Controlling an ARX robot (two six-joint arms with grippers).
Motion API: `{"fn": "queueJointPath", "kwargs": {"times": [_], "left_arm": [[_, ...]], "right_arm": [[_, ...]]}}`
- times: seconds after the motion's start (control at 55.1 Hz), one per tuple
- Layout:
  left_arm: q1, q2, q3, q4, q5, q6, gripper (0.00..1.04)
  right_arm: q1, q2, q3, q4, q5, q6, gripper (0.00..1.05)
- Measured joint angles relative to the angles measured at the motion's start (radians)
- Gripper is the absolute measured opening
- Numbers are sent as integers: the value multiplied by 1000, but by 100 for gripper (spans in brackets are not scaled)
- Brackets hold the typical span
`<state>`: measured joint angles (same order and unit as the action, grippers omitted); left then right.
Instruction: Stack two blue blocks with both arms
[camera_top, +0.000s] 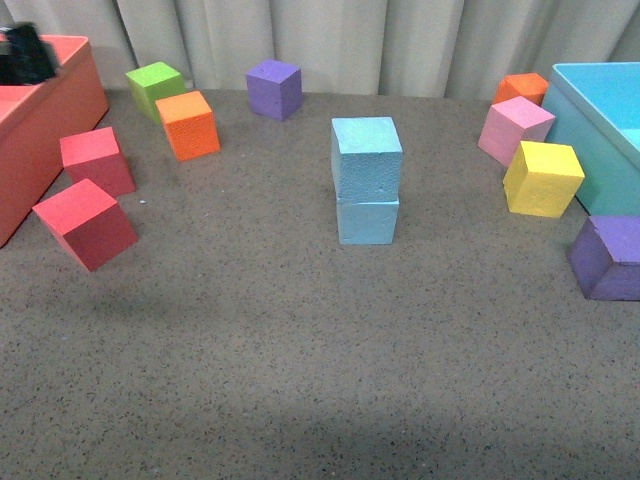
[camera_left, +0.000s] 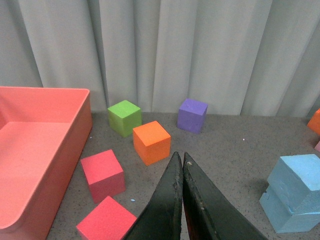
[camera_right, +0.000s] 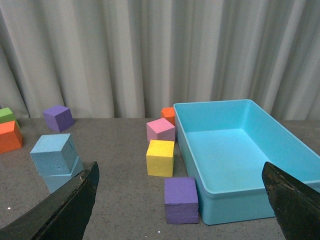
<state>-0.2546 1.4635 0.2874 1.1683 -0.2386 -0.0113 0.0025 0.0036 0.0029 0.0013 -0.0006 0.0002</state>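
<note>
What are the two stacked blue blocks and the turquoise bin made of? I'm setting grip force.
Blue blocks, upper and lower: probably dense foam, matte, with finely pitted faces and no glare. Turquoise bin: likely moulded plastic, smooth with a soft sheen, thin walls and rounded rim.

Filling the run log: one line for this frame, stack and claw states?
stack: upper blue block on lower blue block, slightly twisted | left claw: shut, empty, clear of stack | right claw: open, empty
</note>
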Motion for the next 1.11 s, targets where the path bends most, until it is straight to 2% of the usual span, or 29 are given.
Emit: {"fn": "queueJointPath", "kwargs": {"times": [0.272, 0.598, 0.671, 0.762, 1.106], "left_arm": [[89, -209, -137, -80, 72, 3, 4], [163, -505, -237, -274, 146, 3, 4], [216, -573, -250, -330, 218, 4, 4], [246, -640, -261, -385, 231, 4, 4], [252, -897, -268, -610, 236, 4, 4]], "right_arm": [[0, 0, 0, 0, -1, 0, 95], [0, 0, 0, 0, -1, 0, 95], [0, 0, 0, 0, -1, 0, 95], [0, 0, 0, 0, 0, 0, 95], [0, 0, 0, 0, -1, 0, 95]]}}
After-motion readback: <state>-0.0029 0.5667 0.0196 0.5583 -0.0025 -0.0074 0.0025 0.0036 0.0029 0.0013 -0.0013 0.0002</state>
